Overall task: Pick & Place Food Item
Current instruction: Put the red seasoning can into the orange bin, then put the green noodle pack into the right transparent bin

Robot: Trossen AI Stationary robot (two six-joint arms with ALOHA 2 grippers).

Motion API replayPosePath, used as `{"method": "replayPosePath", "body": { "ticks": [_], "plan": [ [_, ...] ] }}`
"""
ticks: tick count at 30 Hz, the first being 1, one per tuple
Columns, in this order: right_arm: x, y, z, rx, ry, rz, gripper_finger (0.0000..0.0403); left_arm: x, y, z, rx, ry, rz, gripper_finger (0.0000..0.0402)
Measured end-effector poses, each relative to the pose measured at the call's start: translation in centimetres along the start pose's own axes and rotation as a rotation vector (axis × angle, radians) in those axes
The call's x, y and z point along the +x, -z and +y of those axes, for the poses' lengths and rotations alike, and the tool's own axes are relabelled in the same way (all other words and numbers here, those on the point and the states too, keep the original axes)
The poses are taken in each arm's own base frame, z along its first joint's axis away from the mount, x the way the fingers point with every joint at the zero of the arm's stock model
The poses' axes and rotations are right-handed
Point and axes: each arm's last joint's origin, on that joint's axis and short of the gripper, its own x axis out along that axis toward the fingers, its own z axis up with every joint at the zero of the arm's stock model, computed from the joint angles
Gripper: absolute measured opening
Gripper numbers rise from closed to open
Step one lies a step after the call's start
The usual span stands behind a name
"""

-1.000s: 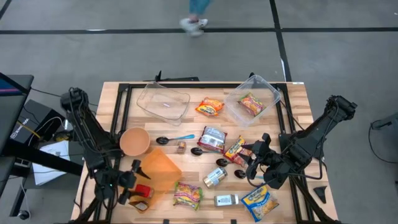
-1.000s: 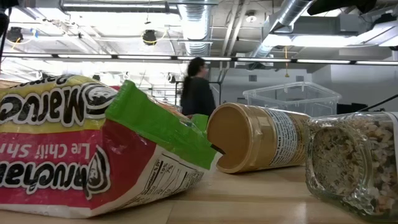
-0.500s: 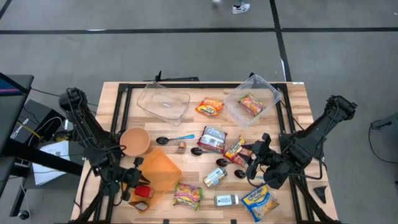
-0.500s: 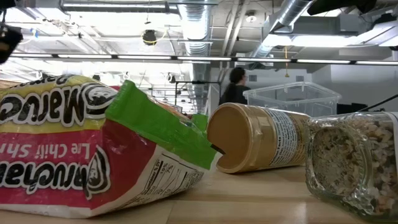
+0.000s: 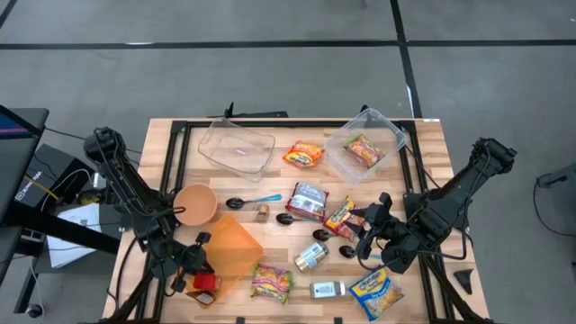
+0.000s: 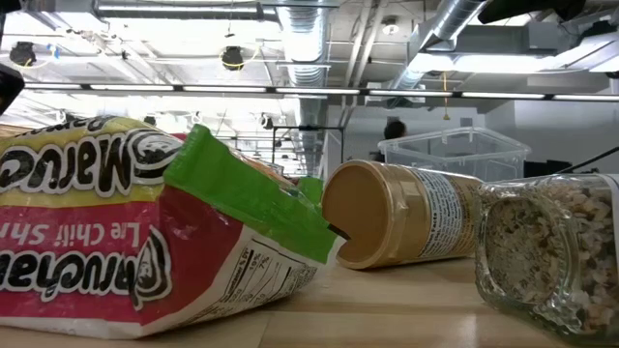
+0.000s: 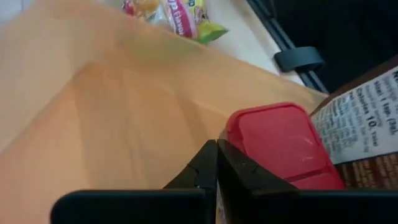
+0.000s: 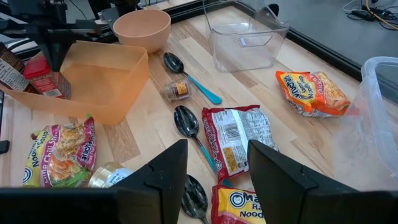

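Left pincer (image 7: 216,163) closed empty beside red-lidded jar (image 7: 283,142), seemingly touching.

A robotics lab or industrial workspace: exposed silver ducts (image 6: 309,39) and pipes run under an open ceiling, a grey concrete floor (image 5: 270,81) marked with dark lines surrounds a wooden table (image 5: 423,144) on a black frame, and a person (image 6: 394,129) stands far behind.
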Motion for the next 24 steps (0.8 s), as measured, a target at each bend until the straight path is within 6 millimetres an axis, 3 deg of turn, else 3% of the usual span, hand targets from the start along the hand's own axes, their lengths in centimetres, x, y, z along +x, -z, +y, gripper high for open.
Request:
{"method": "replayPosePath", "body": {
  "ticks": [6,14,24],
  "plan": [
    [0.1,0.1,0.1,-0.005,0.003,0.002,0.0164,-0.2,-0.1,0.4,0.062,-0.113,-0.056,0.0002],
    [0.1,0.1,0.1,-0.006,0.005,0.000,0.0164,-1.4,-1.6,1.2,0.117,-0.400,-0.286,0.0008],
    [0.5,-0.1,-0.2,-0.007,0.028,0.002,0.0164,-3.6,-6.3,1.3,0.300,-0.550,-0.562,0.0027]
  ]
}}
